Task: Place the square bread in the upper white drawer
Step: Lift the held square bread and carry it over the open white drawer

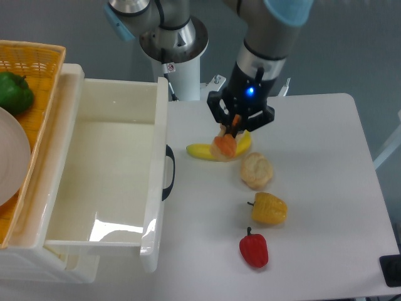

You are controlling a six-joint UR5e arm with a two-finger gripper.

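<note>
Camera view: the gripper (230,134) clamps its jaws on the square bread (225,145), held well above a banana (207,152); the upper white drawer (75,188) stands open well left of them

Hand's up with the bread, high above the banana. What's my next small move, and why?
Probably carry it left, over the open drawer. The hand appears shut on the square bread, which hangs high above the banana; the upper white drawer stands open to the left.

Grey metallic arm segments with pale blue caps are seen; a blue light glows on the black tool (230,133)
</note>
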